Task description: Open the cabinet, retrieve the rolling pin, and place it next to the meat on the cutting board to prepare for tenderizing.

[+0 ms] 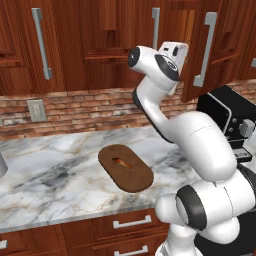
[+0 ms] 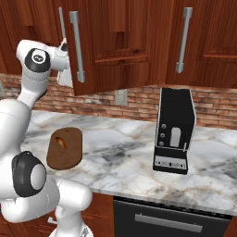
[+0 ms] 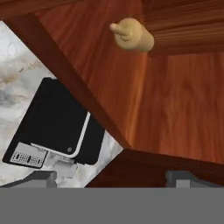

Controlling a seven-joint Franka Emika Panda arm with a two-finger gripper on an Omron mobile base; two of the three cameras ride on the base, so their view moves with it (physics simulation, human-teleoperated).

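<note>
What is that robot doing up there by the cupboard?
The white robot arm is reaching up into the cabinet, whose door is swung open. Its gripper is open and holds nothing. Seen from the hand, the rolling pin lies inside the cabinet, ahead of the fingers and not touched. Down on the marble counter the cutting board waits with the small piece of meat on it. A black coffee machine stands farther along the counter.

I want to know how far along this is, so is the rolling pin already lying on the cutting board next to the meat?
No. The cutting board carries just the meat, while the rolling pin is up inside the wooden cabinet.
</note>
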